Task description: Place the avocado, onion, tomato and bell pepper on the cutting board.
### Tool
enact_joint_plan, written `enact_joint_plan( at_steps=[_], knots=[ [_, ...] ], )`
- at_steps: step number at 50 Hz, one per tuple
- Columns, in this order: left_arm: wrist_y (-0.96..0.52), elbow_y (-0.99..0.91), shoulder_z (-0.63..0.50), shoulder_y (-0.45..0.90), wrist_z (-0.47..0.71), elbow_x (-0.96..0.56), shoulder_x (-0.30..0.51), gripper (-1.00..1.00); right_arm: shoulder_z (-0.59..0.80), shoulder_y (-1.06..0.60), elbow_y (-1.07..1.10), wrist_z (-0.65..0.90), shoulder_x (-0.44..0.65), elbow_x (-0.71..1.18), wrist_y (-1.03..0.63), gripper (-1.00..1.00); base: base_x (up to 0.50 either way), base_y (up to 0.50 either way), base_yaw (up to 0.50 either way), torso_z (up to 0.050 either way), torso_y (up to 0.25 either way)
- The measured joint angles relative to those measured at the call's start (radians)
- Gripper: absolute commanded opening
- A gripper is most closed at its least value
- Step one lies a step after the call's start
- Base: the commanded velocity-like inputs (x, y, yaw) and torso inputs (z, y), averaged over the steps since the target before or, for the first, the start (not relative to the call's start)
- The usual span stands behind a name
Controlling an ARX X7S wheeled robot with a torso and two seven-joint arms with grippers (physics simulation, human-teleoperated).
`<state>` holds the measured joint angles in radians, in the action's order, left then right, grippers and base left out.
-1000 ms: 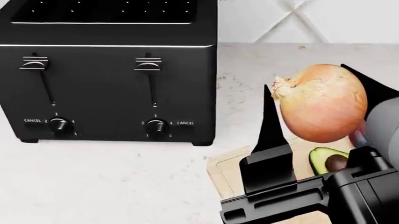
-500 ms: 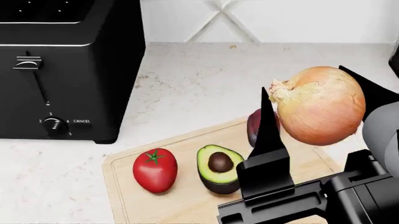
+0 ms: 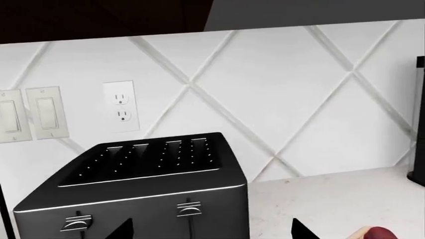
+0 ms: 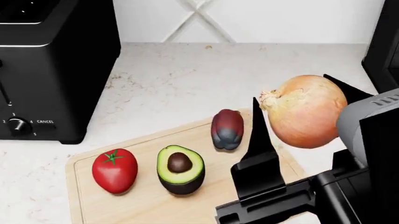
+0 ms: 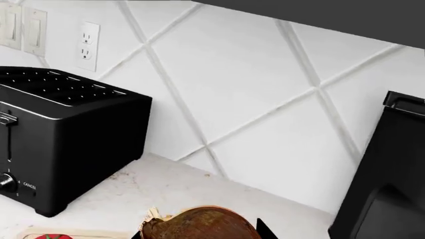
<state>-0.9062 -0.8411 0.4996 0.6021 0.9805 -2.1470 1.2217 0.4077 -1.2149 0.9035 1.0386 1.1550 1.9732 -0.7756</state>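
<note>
My right gripper (image 4: 292, 91) is shut on the onion (image 4: 307, 112), a tan-orange bulb held in the air above the right end of the cutting board (image 4: 140, 200). On the board lie the tomato (image 4: 115, 171), the halved avocado (image 4: 180, 169) pit up, and the dark red bell pepper (image 4: 227, 129). In the right wrist view the onion (image 5: 202, 224) fills the space between the black fingers, and the tomato (image 5: 50, 236) peeks in at the edge. My left gripper (image 3: 211, 230) is open with nothing in it, facing the toaster; it is out of the head view.
A black four-slot toaster (image 4: 44, 70) stands at the back left on the speckled counter (image 4: 187, 74). A tall black appliance (image 5: 391, 174) stands at the right by the tiled wall. An outlet (image 3: 121, 106) and switches (image 3: 47, 112) are on the wall.
The head view has swung right: the toaster slid to the left edge and the board with tomato, avocado and pepper came into full view. The onion stays in my right gripper.
</note>
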Motion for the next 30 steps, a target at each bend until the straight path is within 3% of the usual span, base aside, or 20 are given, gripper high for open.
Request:
enact_joint_plan(
  at_steps=[12, 30],
  knots=[
    [0.004, -0.002, -0.01, 0.006, 0.001, 0.0, 0.003, 1.0, 0.049, -0.013, -0.098, -0.135, -0.001, -0.018, -0.119, -1.0, 0.0, 0.0, 0.0, 0.0, 0.0],
    [0.025, 0.0, -0.055, 0.035, -0.001, 0.002, 0.023, 1.0, 0.166, -0.163, -0.329, -0.311, -0.084, -0.017, -0.35, -1.0, 0.0, 0.0, 0.0, 0.001, 0.0]
  ],
)
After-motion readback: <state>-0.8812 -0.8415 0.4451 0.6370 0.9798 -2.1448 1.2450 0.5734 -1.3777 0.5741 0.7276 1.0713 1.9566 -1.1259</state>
